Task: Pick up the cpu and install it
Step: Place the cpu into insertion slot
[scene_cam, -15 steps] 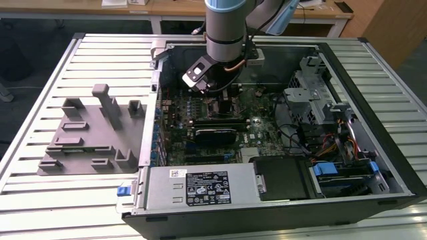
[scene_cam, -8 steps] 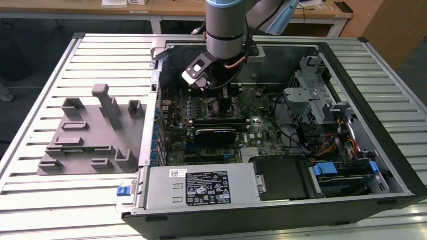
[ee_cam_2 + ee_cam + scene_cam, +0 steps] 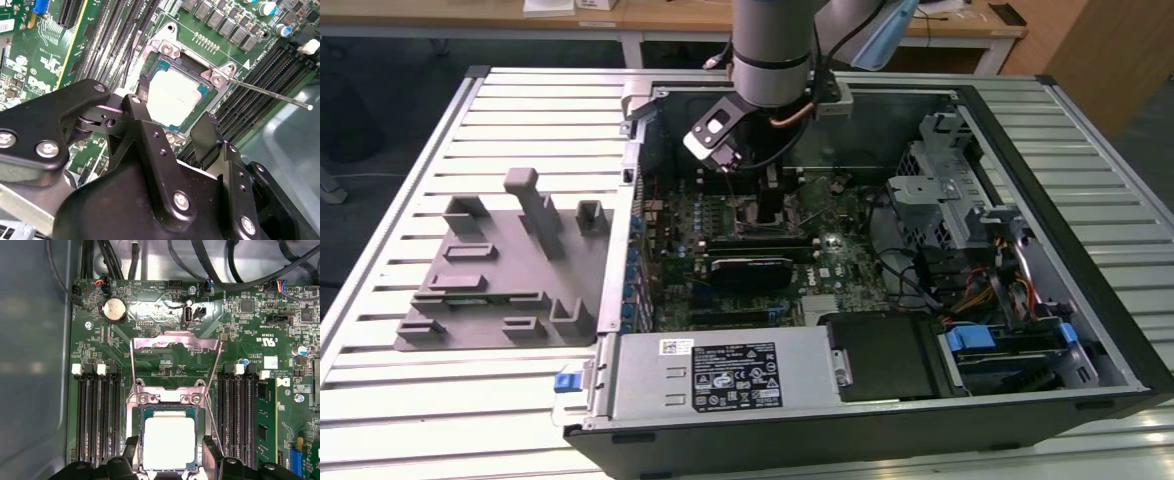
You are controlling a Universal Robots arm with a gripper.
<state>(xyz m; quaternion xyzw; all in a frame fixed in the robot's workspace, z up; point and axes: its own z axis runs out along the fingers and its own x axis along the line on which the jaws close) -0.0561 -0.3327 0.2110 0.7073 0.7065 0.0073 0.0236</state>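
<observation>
My gripper [image 3: 171,444] stands open, gripping nothing, its fingers flanking the cpu [image 3: 172,95] seated in its socket [image 3: 167,398].

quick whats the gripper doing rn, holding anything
gripper: open, holding nothing; jaws spread to either side of the cpu lying in its socket

Silver-topped cpu [image 3: 168,442] flat in the open motherboard socket [image 3: 169,400]

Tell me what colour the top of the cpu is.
Pale silver cpu, with a thin green rim; clearest in the first wrist view.
</observation>
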